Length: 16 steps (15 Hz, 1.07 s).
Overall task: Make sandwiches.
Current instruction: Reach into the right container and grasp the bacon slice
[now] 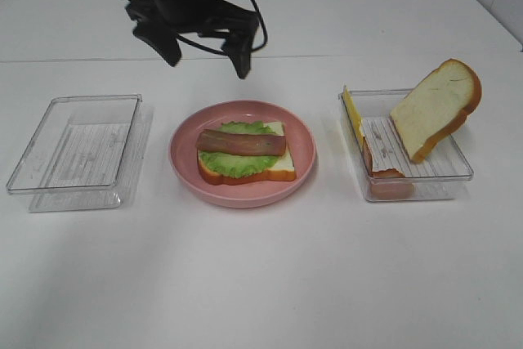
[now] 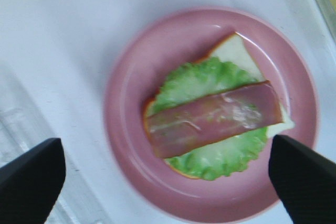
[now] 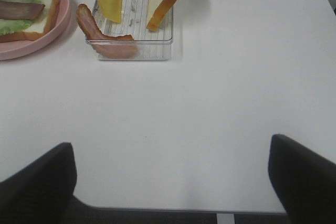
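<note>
Two clear trays flank a round pink plate (image 1: 245, 197) on the white table (image 1: 261, 284); the left tray (image 1: 78, 194) stands apart from the plate on one side, the right tray (image 1: 425, 185) on the other. On the plate lies the open sandwich: a bread slice (image 1: 278, 167) flat at the bottom, ruffled green lettuce (image 1: 237, 163) spread over it, and a reddish-brown meat strip (image 1: 241, 143) laid lengthwise on top of the lettuce (one white corner of the bread shows bare beyond the leaf).

The left gripper (image 1: 207, 63) hovers above the far edge of the plate; its jaws stand wide apart with nothing between them, and in its wrist view the two dark fingers (image 2: 31, 182) frame the plate from either side without touching it.

In the right tray a second bread slice (image 1: 433, 108) leans tilted, its upper crust rising above the far right wall; a yellow cheese slice (image 1: 352, 116) stands on edge against the wall nearest the plate; a second meat strip (image 3: 113, 48) curls over the near corner on that same side, partly draped on the rim.

The right gripper (image 3: 170, 182) is out of the high view; its own camera shows the jaws spread wide over bare table, well short of the right tray, gripping nothing.
</note>
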{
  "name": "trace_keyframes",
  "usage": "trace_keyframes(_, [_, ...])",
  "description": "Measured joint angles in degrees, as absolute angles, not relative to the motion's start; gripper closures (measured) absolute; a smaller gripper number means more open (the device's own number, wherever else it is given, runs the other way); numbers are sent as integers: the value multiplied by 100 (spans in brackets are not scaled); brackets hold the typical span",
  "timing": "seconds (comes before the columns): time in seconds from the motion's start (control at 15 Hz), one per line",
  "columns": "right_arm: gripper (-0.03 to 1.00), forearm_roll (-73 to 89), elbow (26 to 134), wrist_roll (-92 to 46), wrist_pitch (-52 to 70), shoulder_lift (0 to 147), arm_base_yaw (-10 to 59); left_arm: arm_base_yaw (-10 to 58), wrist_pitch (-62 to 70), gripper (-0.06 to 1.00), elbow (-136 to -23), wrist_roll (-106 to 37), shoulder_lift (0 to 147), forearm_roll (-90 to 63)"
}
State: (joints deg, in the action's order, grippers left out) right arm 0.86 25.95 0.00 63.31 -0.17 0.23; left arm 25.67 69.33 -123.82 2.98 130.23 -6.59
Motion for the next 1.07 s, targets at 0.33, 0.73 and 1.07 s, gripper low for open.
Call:
trace_keyframes(0.33, [1, 86, 2595, 0, 6331, -17, 23, 728, 6939, -3, -12382, -235, 12152, -372])
trace_keyframes(0.73, [1, 86, 2595, 0, 6331, -17, 23, -218, 6939, -1, -11809, -504, 11453, -751])
trace_keyframes(1.07, [1, 86, 2595, 0, 6331, -17, 23, -218, 6939, 1, -8967, -607, 8927, -751])
